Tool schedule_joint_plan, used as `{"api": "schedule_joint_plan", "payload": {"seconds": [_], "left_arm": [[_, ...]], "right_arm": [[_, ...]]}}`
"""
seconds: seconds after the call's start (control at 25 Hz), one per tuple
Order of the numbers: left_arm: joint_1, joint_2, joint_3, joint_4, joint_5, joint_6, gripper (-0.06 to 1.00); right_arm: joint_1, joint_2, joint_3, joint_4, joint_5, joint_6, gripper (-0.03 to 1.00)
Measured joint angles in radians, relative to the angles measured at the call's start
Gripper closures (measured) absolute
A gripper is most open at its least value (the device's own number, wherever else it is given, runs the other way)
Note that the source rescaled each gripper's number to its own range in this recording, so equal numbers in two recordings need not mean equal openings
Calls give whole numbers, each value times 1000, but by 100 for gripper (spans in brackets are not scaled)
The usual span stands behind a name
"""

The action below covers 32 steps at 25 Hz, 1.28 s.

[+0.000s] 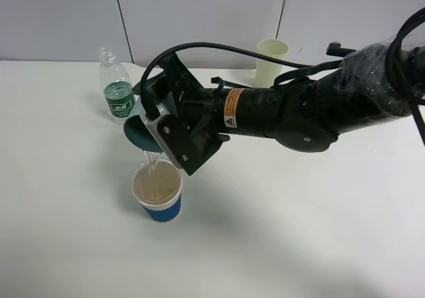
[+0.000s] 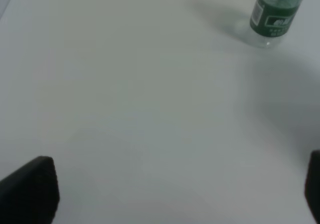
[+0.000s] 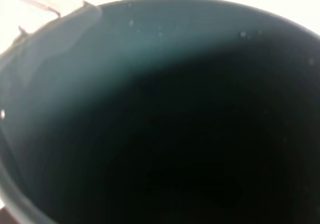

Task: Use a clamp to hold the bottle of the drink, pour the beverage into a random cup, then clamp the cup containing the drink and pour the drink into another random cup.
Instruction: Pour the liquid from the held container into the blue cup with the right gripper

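Pouring is under way: the right gripper [image 1: 166, 129] has reached across to the left half of the white table [image 1: 319, 231] and is clamped on the teal tumbler [image 1: 138, 131], tipped far over so its mouth faces down toward the near side; a thin clear stream [image 1: 151, 161] of the beverage falls from its lip into the blue-sleeved paper cup [image 1: 158, 190], which stands upright directly below, near and slightly right of the tumbler. Holding the lip just above the cup's rim looks meant to keep the stream inside it; the cup already shows liquid over its tan inside. The right wrist view is filled by the tumbler's dark interior, a film of liquid running toward the lit edge. The bottle [image 1: 117, 89] stands upright at far left, uncapped, well clear of the pour; a pale yellow-green tumbler [image 1: 271, 62] waits at the far edge, unused. The left gripper [image 2: 170, 194] hangs over bare table, fingers [image 2: 30, 189] wide apart, holding nothing; my guess is that it is parked out of the way.
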Motion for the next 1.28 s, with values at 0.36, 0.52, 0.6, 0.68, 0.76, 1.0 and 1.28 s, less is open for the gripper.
{"api": "schedule_joint_plan", "payload": {"seconds": [0.36, 0.52, 0.6, 0.68, 0.76, 1.0, 1.28], "left_arm": [[0, 0, 0, 0, 0, 0, -5], [0, 0, 0, 0, 0, 0, -5], [0, 0, 0, 0, 0, 0, -5], [0, 0, 0, 0, 0, 0, -5], [0, 0, 0, 0, 0, 0, -5], [0, 0, 0, 0, 0, 0, -5], [0, 0, 0, 0, 0, 0, -5]], "right_arm": [[0, 0, 0, -1, -42, -170, 97], [0, 0, 0, -1, -101, -224, 97], [0, 0, 0, -1, -122, -246, 97], [0, 0, 0, -1, -123, -268, 97], [0, 0, 0, -1, -123, -286, 97], [0, 0, 0, -10, -122, -378, 97], [11, 0, 0, -26, -122, -443, 97]]}}
